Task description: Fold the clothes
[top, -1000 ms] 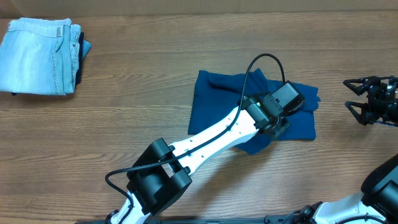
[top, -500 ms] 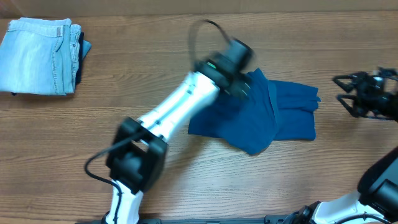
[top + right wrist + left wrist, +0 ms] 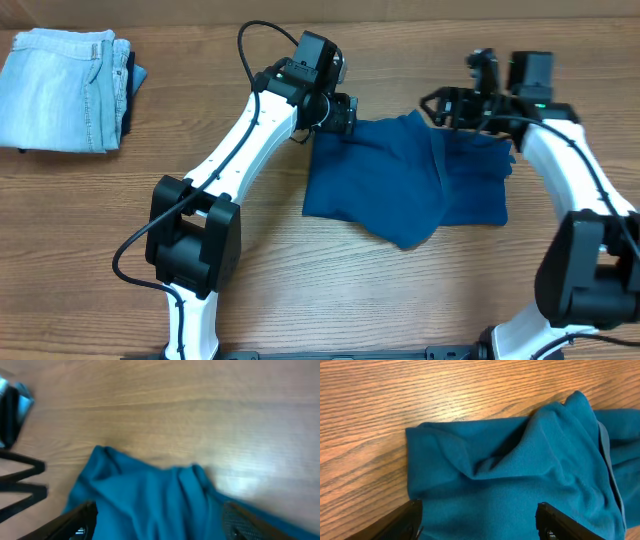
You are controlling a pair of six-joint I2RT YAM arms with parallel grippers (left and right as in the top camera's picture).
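No legible writing in view

We can read no word, number, brand or sign in any of the three views: not on the polo shirt [image 3: 400,190], nor the folded jeans [image 3: 60,90], nor the table [image 3: 400,300]. The right wrist view is too blurred for us to make out any fine marking.
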